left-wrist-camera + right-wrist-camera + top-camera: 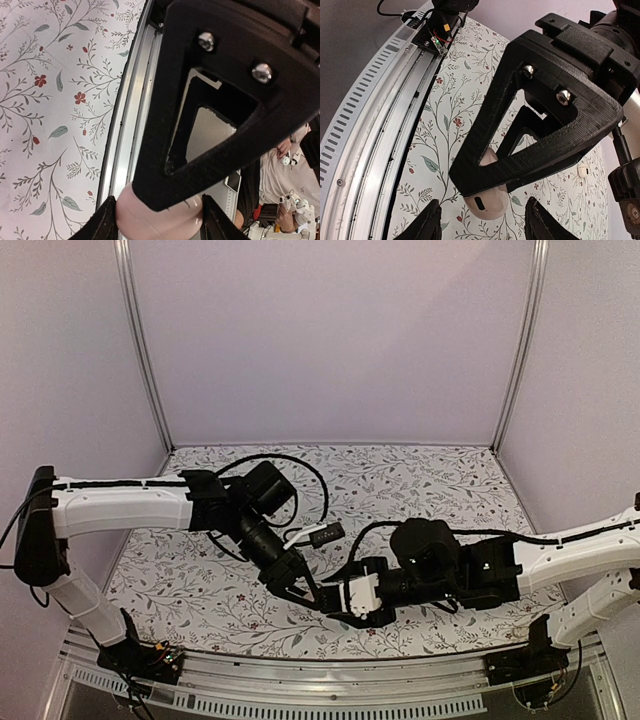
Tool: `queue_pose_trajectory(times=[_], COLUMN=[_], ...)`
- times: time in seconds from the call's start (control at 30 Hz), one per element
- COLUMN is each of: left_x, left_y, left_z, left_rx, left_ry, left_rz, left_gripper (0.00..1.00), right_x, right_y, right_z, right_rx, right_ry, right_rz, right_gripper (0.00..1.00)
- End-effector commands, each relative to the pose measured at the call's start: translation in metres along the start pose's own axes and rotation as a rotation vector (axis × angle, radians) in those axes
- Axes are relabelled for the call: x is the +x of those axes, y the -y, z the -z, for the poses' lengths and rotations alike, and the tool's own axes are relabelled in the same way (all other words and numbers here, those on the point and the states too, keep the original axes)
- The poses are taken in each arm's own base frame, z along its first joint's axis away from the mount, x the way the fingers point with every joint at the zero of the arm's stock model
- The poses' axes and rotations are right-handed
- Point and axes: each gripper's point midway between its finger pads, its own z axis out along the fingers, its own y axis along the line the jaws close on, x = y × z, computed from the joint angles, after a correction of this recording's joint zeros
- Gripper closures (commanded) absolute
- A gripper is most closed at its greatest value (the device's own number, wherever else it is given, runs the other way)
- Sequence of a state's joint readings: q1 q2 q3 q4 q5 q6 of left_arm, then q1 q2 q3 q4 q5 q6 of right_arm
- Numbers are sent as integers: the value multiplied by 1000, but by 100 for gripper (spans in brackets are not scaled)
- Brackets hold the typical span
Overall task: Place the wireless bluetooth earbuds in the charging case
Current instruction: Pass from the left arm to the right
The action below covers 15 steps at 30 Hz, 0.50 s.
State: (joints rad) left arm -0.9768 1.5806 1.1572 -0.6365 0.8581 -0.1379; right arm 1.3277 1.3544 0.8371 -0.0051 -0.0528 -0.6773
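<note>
The pale pink charging case (150, 225) sits between my left gripper's (159, 220) two fingers, which are shut on it; a thin seam runs round it. In the right wrist view the case (487, 204) shows a dark slot and hangs under the left gripper's black finger, above the floral cloth. My right gripper (485, 225) is open, its fingers either side of the case and not touching it. In the top view the left gripper (303, 590) and right gripper (338, 602) meet near the front middle; the case is hidden there. A small cream piece (583, 171), perhaps an earbud, lies on the cloth.
The table's metal front rail (380, 100) runs close beside both grippers. The left arm's black cable loops above the floral cloth (420, 480) to the camera on its wrist. Pale walls close the back and sides.
</note>
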Motion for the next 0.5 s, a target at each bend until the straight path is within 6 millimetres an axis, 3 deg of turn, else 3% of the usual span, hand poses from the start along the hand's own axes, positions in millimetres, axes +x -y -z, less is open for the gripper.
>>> queue_pose_trajectory(times=[0.0, 0.2, 0.47], left_x=[-1, -2, -4], left_y=[8, 7, 6], left_z=[-8, -12, -13], left_rx=[44, 56, 61], left_ry=[-21, -27, -29], left_rz=[-14, -11, -5], left_gripper=[64, 64, 64], right_x=[-3, -3, -3], right_y=[0, -4, -8], right_z=[-4, -10, -16], right_rx=[0, -12, -27], right_ry=[-25, -43, -56], right_rz=[40, 73, 90], right_gripper=[46, 62, 73])
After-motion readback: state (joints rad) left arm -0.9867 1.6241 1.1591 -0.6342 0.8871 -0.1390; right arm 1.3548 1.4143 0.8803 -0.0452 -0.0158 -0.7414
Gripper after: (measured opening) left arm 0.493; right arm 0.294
